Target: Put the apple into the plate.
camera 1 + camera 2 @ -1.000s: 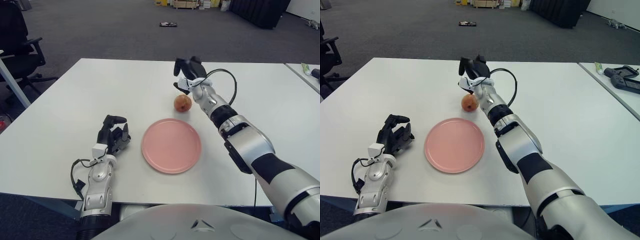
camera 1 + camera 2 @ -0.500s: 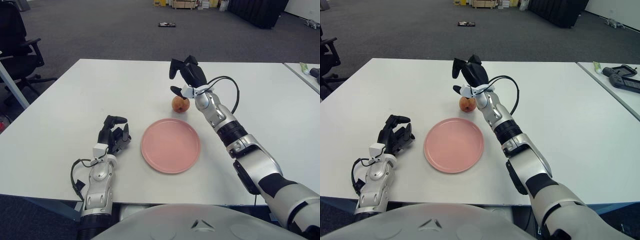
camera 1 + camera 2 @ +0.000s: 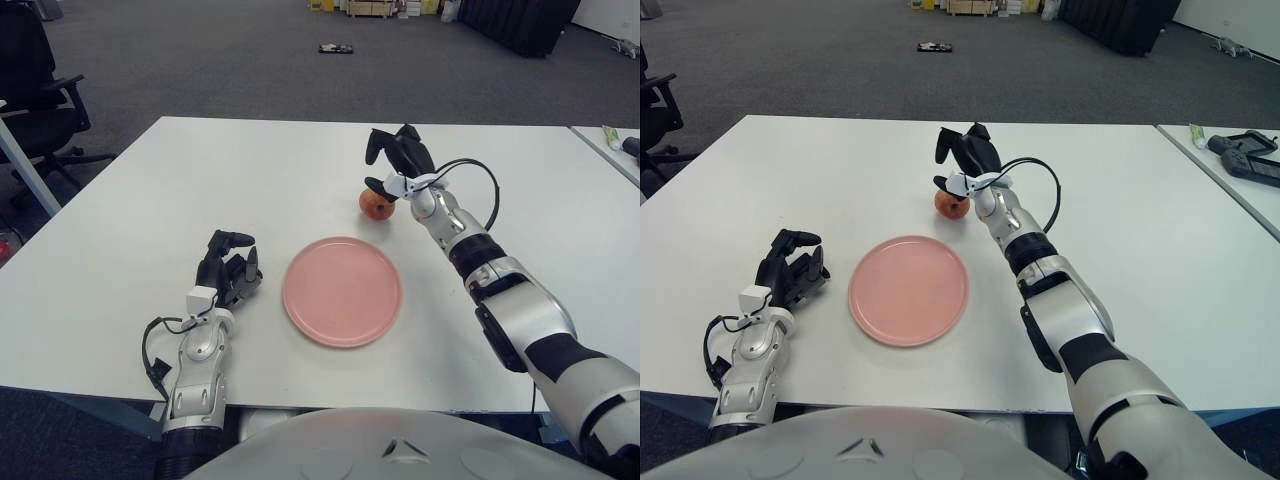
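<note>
Since the earlier frame, the right hand (image 3: 400, 165) and the apple (image 3: 376, 204) beneath it have been shifted a little to the right on the tabletop (image 3: 150, 200), slightly farther from the pink plate (image 3: 342, 290). In the left eye view, the apple is seen standing on the tabletop just beyond the plate's far rim, with the right hand's fingers (image 3: 382, 143) arched and spread over its top, not yet closed around it. The left hand (image 3: 226, 272) is shown beside the plate, on its left, fingers loosely curled and holding nothing. In the right eye view, one lower finger (image 3: 943, 183) appears to touch the apple's upper side. A good grasp would probably be obtained by lowering the hand until the apple is enclosed on both sides, so that it is not nudged away.
</note>
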You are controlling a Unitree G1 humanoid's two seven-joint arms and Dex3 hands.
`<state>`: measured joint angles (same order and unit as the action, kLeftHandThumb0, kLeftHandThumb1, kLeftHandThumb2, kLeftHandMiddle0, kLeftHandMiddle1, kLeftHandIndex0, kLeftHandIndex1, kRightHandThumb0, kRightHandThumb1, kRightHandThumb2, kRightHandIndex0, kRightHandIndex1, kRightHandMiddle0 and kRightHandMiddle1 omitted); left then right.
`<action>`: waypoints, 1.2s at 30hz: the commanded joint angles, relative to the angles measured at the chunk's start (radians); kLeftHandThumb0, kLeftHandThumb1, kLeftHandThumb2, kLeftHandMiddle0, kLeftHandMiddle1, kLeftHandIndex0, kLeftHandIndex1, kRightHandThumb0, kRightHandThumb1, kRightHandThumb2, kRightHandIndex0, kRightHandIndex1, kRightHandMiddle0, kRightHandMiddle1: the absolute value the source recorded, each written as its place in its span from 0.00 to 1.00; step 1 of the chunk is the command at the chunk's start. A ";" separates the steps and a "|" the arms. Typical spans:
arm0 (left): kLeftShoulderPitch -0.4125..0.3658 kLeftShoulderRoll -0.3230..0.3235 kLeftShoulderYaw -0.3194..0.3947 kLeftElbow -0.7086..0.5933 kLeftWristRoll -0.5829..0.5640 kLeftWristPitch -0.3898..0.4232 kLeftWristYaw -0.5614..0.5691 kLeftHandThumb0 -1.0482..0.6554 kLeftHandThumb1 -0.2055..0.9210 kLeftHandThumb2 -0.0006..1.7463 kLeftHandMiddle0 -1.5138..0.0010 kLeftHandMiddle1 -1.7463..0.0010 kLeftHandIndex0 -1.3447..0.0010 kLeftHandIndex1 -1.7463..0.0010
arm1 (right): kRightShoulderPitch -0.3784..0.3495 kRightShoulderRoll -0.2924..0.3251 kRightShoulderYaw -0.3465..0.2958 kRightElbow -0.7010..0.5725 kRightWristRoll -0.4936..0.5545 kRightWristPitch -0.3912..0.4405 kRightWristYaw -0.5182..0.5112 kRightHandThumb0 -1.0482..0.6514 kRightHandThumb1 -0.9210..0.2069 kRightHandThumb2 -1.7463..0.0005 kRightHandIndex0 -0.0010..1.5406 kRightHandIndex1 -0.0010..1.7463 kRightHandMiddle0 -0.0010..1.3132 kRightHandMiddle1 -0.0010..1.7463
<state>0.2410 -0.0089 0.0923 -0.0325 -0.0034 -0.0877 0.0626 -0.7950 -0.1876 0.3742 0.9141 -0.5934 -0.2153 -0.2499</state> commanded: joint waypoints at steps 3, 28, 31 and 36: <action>-0.009 0.003 0.000 -0.003 -0.002 -0.003 -0.003 0.40 0.84 0.44 0.48 0.00 0.78 0.00 | -0.043 -0.026 0.047 -0.006 -0.047 0.120 0.129 0.21 0.37 0.55 0.02 0.45 0.02 0.30; 0.004 0.002 -0.006 -0.018 -0.010 -0.006 -0.007 0.40 0.84 0.45 0.48 0.00 0.78 0.00 | -0.101 -0.009 0.131 0.139 -0.088 0.141 0.197 0.19 0.50 0.60 0.00 0.00 0.00 0.00; 0.004 0.006 -0.008 -0.011 -0.003 -0.016 -0.006 0.40 0.84 0.45 0.48 0.00 0.77 0.00 | -0.110 0.002 0.134 0.181 -0.085 0.121 0.185 0.21 0.54 0.57 0.00 0.00 0.00 0.00; 0.006 0.006 -0.009 -0.012 0.000 -0.015 -0.005 0.40 0.84 0.45 0.48 0.00 0.77 0.00 | -0.125 0.024 0.137 0.239 -0.085 0.100 0.165 0.24 0.57 0.55 0.00 0.00 0.00 0.00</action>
<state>0.2481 -0.0070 0.0853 -0.0411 -0.0075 -0.0928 0.0616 -0.8881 -0.1773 0.5068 1.1185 -0.6804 -0.1002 -0.0638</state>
